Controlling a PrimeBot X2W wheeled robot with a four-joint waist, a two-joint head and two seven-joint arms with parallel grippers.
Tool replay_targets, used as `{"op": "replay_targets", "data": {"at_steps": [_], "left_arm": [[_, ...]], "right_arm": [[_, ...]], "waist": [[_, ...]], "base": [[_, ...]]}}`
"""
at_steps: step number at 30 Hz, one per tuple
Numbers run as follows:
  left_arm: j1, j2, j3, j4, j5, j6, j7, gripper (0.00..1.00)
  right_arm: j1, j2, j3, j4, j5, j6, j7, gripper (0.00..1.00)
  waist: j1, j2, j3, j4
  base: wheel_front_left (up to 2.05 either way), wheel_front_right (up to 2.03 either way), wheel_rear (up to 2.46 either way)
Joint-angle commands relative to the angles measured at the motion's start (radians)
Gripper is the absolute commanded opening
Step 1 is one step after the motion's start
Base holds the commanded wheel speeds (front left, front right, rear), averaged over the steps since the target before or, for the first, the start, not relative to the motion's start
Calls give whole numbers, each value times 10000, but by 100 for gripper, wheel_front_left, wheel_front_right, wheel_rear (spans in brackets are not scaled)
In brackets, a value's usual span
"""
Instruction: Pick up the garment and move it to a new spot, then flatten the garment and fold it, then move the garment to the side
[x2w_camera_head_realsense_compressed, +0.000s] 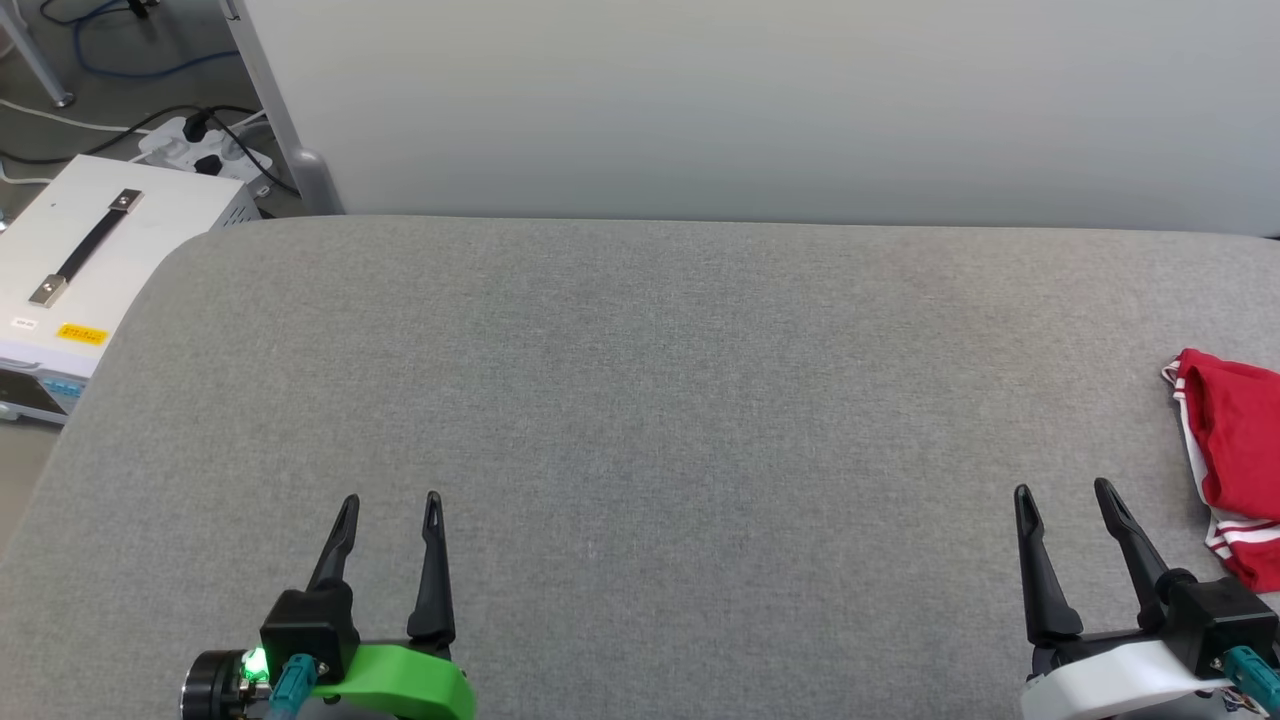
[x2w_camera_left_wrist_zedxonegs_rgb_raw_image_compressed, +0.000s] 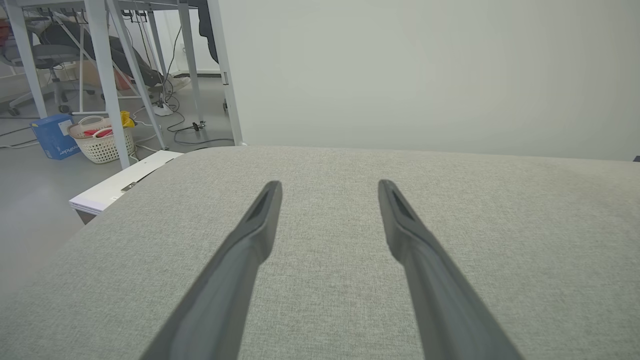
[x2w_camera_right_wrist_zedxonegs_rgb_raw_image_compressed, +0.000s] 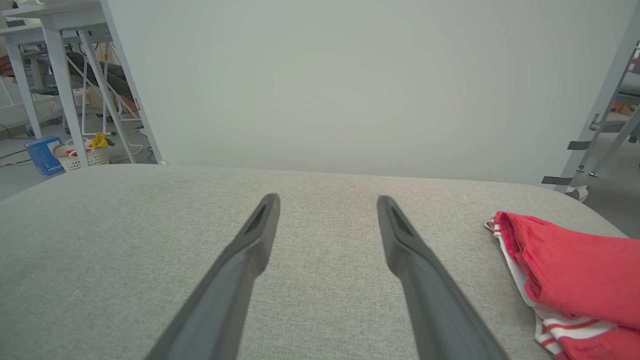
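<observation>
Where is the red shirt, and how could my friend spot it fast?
Look at the big grey fabric-covered table in front of the pale wall. Go to its right edge, just past the right gripper with two dark fingers. There lies a folded red cloth shirt with red-and-white striped trim, the only red, soft thing on the grey surface.

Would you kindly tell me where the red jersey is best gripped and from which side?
Probably the raised fold on the left edge of the red jersey, which lies folded at the right end of the grey padded surface. The open right claw, just left of it, could come down from that side and pinch the thick ridge.
</observation>
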Motion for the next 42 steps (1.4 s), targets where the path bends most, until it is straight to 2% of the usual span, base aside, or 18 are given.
{"op": "replay_targets", "data": {"at_steps": [1, 7, 8, 42], "left_arm": [[153, -50, 29, 12, -38, -56, -57, 100], [144, -59, 27, 63, -19, -102, -57, 100], [-2, -12, 0, 54, 2, -75, 8, 0], [-153, -35, 120, -167, 241, -44, 639, 0]], "right_arm": [[108, 31, 3, -1, -61, -7, -20, 100], [167, 70, 54, 55, -123, -7, -20, 100], [23, 42, 44, 40, -83, 0, 0, 0], [-233, 77, 117, -12, -327, -2, 638, 0]], "waist": [[1, 0, -26, -22], [1, 0, -50, -25], [1, 0, -51, -27], [1, 0, -57, -126]], "base": [[0, 0, 0], [0, 0, 0], [0, 0, 0], [0, 0, 0]]}}
